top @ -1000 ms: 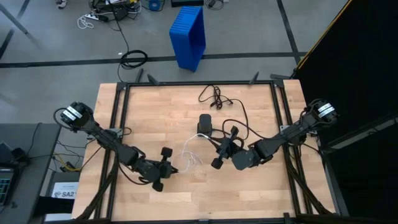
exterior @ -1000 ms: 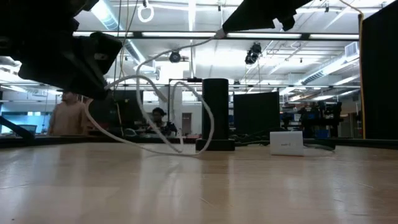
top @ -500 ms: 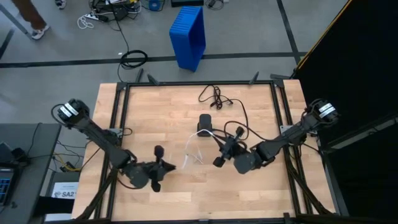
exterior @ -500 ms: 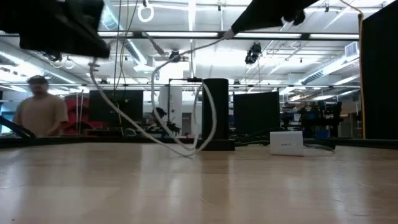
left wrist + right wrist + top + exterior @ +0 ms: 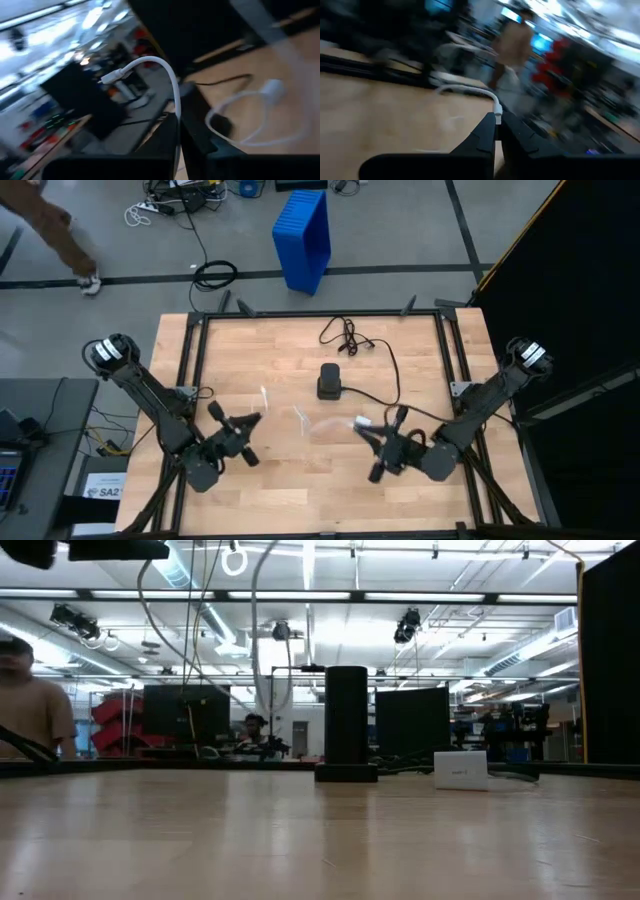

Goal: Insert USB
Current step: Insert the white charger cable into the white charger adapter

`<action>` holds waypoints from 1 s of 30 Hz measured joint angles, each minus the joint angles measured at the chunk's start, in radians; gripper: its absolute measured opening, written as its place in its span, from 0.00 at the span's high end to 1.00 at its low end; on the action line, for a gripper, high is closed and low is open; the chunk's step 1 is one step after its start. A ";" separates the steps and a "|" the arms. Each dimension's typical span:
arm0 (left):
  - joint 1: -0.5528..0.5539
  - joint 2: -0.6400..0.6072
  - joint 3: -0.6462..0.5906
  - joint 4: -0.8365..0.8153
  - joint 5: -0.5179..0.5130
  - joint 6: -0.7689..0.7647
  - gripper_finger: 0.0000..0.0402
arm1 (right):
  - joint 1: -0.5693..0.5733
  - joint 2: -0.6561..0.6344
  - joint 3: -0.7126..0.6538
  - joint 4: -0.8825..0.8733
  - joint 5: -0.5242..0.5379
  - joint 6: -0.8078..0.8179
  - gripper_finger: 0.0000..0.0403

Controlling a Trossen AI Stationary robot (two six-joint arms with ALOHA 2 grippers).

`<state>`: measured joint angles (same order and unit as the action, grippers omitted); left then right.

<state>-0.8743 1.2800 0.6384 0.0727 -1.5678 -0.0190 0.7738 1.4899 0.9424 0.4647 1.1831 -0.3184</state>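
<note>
Both arms are pulling apart and lifting the white USB cable [image 5: 322, 423] clear of the wooden table [image 5: 300, 490]. A second ago its loops were sagging onto the wood beside the black box [image 5: 329, 381], with the grippers close together near the middle. Now the left gripper [image 5: 236, 434] is sitting toward the table's left front and the right gripper [image 5: 385, 448] toward its right front, well apart, with the cable stretching between them as a faint blurred streak. In the low view only its strands are hanging from above.

Each gripper's fingers are clamped shut on the cable near an end. In the left wrist view a short arc is rising from the closed fingers to a small plug [image 5: 107, 78]; in the right wrist view a white plug end [image 5: 497, 108] is poking out just past the fingertips.

The cable is probably being drawn straight so a plug can be aimed at the black box, but no insertion is under way yet.

A black cord [image 5: 345, 333] is trailing from the box toward the table's far edge. Beyond, a blue bin [image 5: 303, 238] is standing on the grey floor, and a person [image 5: 30, 712] is passing through the workshop.
</note>
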 joint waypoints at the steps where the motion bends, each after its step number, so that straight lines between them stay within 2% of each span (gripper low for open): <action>1: 0.010 0.000 0.000 0.000 -0.003 0.007 1.00 | 0.012 0.000 0.000 0.042 -0.010 -0.022 1.00; 4: 0.046 0.000 0.000 -0.022 -0.005 0.011 1.00 | 0.059 0.000 0.000 0.152 0.011 -0.106 1.00; 6: 0.067 0.000 -0.003 -0.061 -0.003 -0.024 1.00 | 0.094 0.000 0.000 0.220 0.073 -0.172 1.00; 10: 0.095 0.000 -0.025 -0.187 0.043 -0.164 1.00 | 0.172 0.000 0.000 0.343 0.209 -0.284 1.00; 12: 0.113 0.000 -0.043 -0.263 0.087 -0.263 1.00 | 0.200 0.000 0.000 0.384 0.238 -0.309 1.00; 17: 0.167 0.000 -0.091 -0.492 0.197 -0.613 1.00 | 0.233 0.000 0.000 0.395 0.238 -0.305 1.00; 21: 0.207 0.000 -0.123 -0.635 0.332 -0.837 1.00 | 0.224 0.000 0.000 0.395 0.236 -0.302 1.00; 25: 0.236 0.001 -0.132 -0.717 0.443 -0.938 1.00 | 0.194 0.000 -0.024 0.407 0.194 -0.270 1.00; 30: 0.278 0.002 -0.132 -0.788 0.456 -1.001 1.00 | 0.120 0.000 -0.092 0.511 0.160 -0.237 1.00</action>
<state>-0.5966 1.2819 0.5064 -0.7157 -1.1122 -1.0198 0.8938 1.4895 0.8502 0.9758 1.3429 -0.5553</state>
